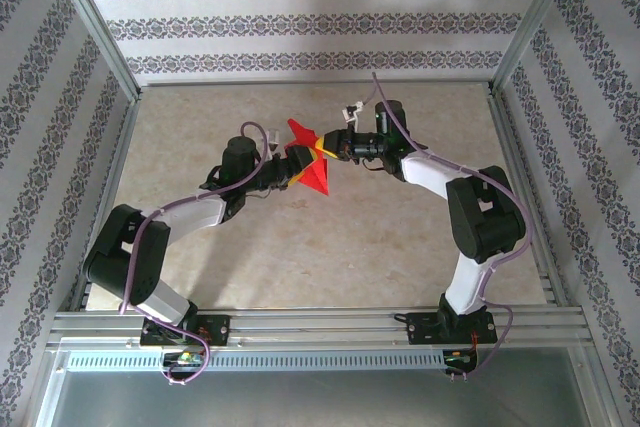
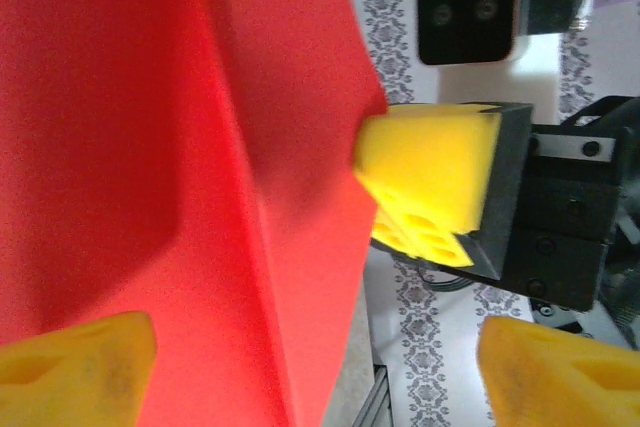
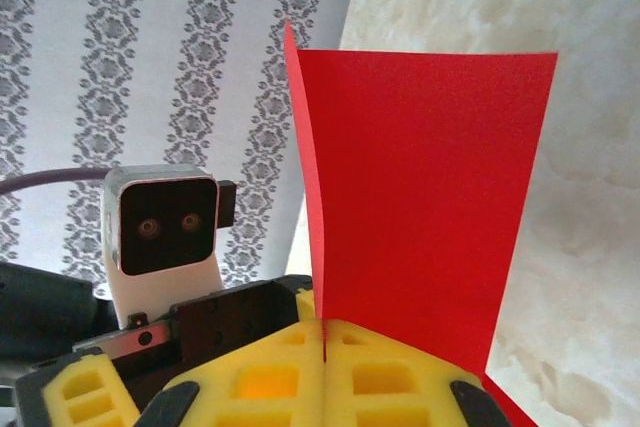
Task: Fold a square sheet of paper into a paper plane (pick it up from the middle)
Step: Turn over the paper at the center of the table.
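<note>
Bright red sheet of paper (image 1: 314, 177), folded along one crease, standing on edge, lifted mid-air

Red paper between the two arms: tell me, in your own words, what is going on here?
Two robot arms are working a red sheet of paper, already creased and held up off the table. The right end effector is shut on one edge of the sheet and carries it. The left end effector stands open with a finger on either side of the sheet, not clamping it. The paper does not look like a finished plane yet.
</note>
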Action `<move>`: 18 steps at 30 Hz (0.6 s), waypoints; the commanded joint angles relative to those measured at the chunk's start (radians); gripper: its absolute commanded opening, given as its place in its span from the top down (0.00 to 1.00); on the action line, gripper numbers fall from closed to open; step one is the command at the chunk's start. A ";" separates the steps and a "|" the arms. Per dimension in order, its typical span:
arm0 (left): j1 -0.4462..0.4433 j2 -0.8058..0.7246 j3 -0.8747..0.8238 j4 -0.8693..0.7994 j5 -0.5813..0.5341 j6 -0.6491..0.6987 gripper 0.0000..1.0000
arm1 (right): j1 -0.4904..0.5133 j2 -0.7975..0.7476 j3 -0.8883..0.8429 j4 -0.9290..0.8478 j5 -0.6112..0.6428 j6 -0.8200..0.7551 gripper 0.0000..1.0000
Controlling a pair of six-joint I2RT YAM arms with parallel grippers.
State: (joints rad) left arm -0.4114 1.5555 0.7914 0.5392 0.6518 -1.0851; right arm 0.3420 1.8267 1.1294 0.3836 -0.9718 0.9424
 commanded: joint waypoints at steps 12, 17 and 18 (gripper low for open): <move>-0.007 0.064 0.046 0.226 0.077 -0.006 0.49 | -0.009 -0.018 -0.039 0.178 -0.071 0.191 0.94; -0.007 0.063 0.044 0.233 0.077 0.003 0.57 | -0.012 -0.016 -0.050 0.184 -0.071 0.202 0.92; -0.007 0.063 0.041 0.239 0.078 0.004 0.59 | -0.014 -0.015 -0.051 0.184 -0.071 0.205 0.91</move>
State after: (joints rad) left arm -0.4114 1.6161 0.8101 0.6956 0.7074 -1.1007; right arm 0.3420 1.8267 1.0901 0.5270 -1.0161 1.1316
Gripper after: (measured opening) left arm 0.430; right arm 0.081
